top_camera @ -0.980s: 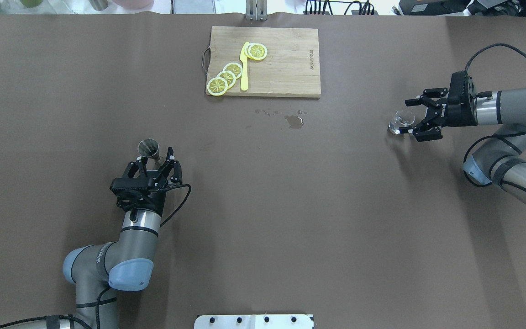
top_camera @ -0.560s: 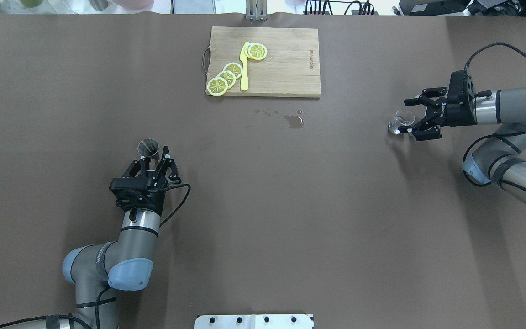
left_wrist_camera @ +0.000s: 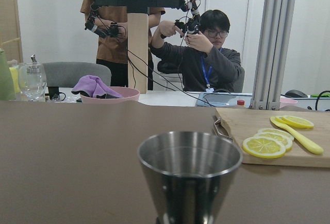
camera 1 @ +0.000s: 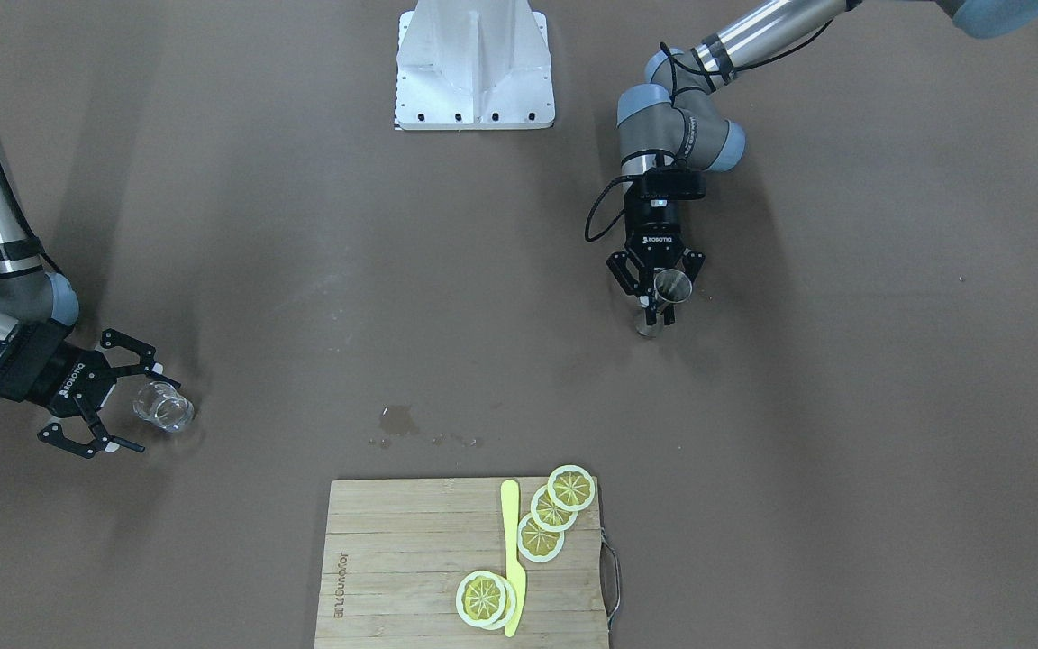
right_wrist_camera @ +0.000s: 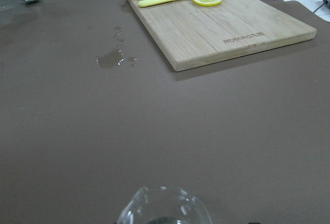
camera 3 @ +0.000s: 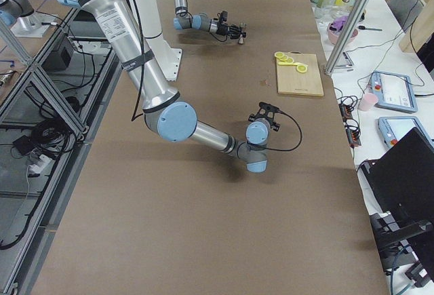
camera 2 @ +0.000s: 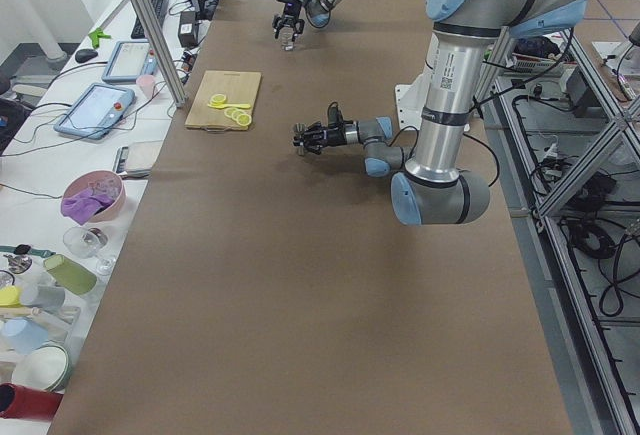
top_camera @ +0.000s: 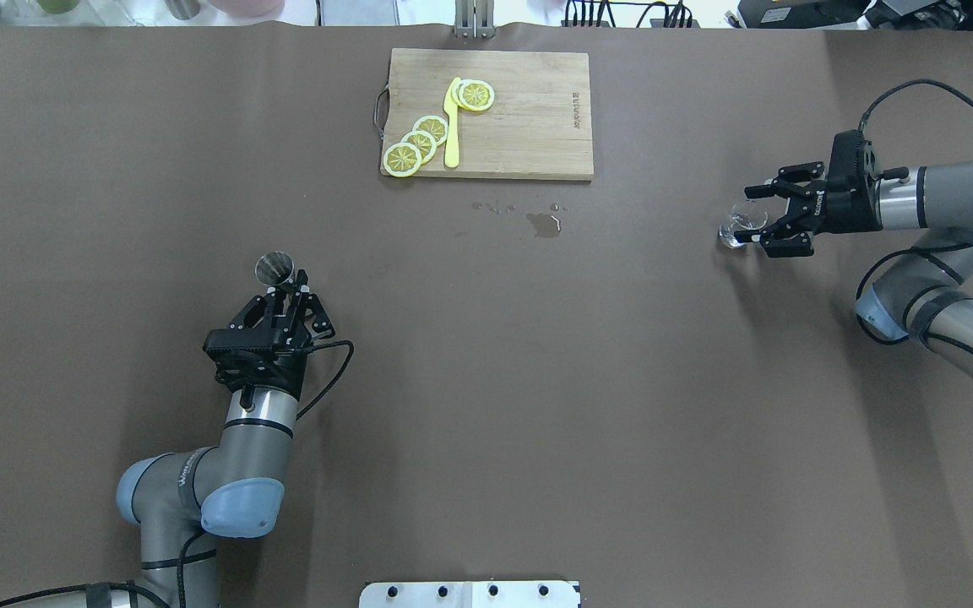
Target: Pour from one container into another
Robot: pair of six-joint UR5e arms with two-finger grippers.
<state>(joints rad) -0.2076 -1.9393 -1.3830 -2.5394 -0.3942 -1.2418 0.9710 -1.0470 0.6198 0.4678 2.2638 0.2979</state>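
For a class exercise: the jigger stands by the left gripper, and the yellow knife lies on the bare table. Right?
No: the yellow knife lies on the cutting board, by the lemon slices, as the overhead view shows. The jigger is by the left gripper.

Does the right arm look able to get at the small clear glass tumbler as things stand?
Probably yes. The right gripper is open, the short clear glass tumbler stands right at its fingertips, and nothing lies between them.
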